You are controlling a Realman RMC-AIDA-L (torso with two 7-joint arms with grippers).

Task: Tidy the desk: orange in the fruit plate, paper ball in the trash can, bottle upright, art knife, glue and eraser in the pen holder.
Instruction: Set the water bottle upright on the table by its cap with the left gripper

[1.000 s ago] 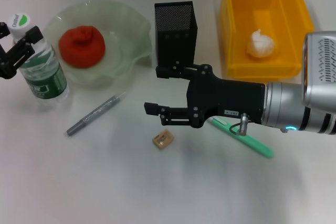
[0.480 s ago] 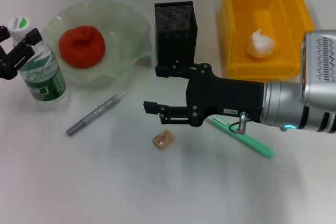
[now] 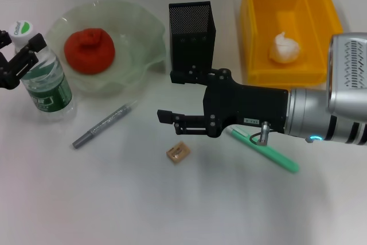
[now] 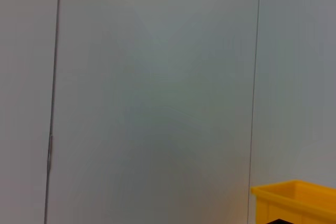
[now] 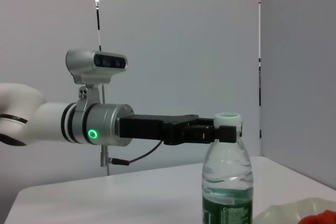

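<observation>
Left wrist view. A pale grey wall (image 4: 157,93) fills nearly the whole field, crossed by two thin vertical seams. At the lower corner, the rim of the yellow trash can (image 4: 294,200) enters, with a dark edge just beneath it.

Even, bright overhead light falls on the white worktop (image 3: 172,210), with only soft, faint shadows under the right gripper (image 3: 172,97) and the bottle (image 3: 43,78). The left wrist view shows a flat, featureless grey wall, dimmer in tone.
</observation>
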